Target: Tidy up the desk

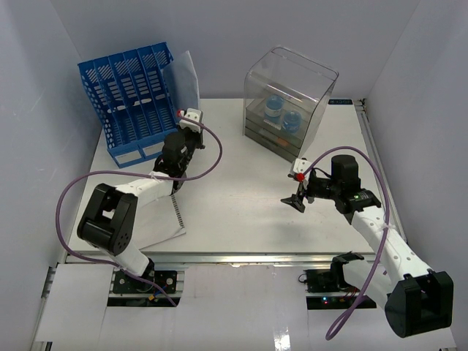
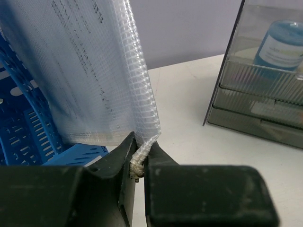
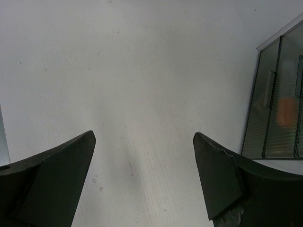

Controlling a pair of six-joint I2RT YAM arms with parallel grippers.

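Observation:
The white desk [image 1: 248, 212] has an aluminium rail along its front edge. My left gripper [image 1: 189, 115] is at the blue slotted file rack [image 1: 131, 99]. In the left wrist view it [image 2: 142, 144] is shut on the lower corner of a translucent mesh document pouch [image 2: 94, 71]. The pouch [image 1: 187, 79] stands upright at the rack's right end. My right gripper [image 1: 296, 199] hovers over bare desk in front of the clear drawer box [image 1: 289, 106]. In the right wrist view it [image 3: 144, 137] is open and empty.
A white spiral-bound pad [image 1: 170, 219] lies on the desk under my left forearm. The drawer box holds two blue round containers [image 1: 284, 111] on top; its drawer fronts show in the right wrist view [image 3: 279, 109]. White walls enclose the desk.

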